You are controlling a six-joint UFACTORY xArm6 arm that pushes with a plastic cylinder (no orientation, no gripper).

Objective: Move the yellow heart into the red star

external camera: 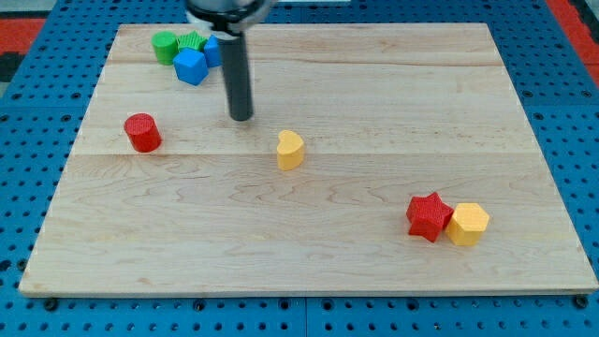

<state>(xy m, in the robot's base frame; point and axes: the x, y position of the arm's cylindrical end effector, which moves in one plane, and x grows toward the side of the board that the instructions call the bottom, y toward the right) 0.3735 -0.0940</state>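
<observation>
Pale wooden planks are making up the board (374,271) I am working over, and it is lying on a blue pegboard surface (562,112). My tip (241,117), the lower end of the straight dark rod, is resting on the wood in the top-left part of the board, and since it is a plain rod there are no jaws to be apart or together; it is touching no block. The yellow heart-shaped block (290,150) is sitting near the middle of the board, a little toward the left edge, just below and to the right of my tip with a small gap of bare wood between them. The red star-shaped block (430,216) is waiting well apart from the heart, down toward the bottom-right corner, and a yellow hexagonal block (467,224) is pressing against its right side. A red cylindrical block (142,132) is standing alone near the left edge, at about the same level as the heart. Up in the top-left corner a small cluster is gathering: a green cylindrical block (166,46), a second green block (192,41) whose shape I cannot make out, a blue cube (190,66) just below them, and another blue block (213,51) partly hidden behind the rod, its shape unclear to me.
</observation>
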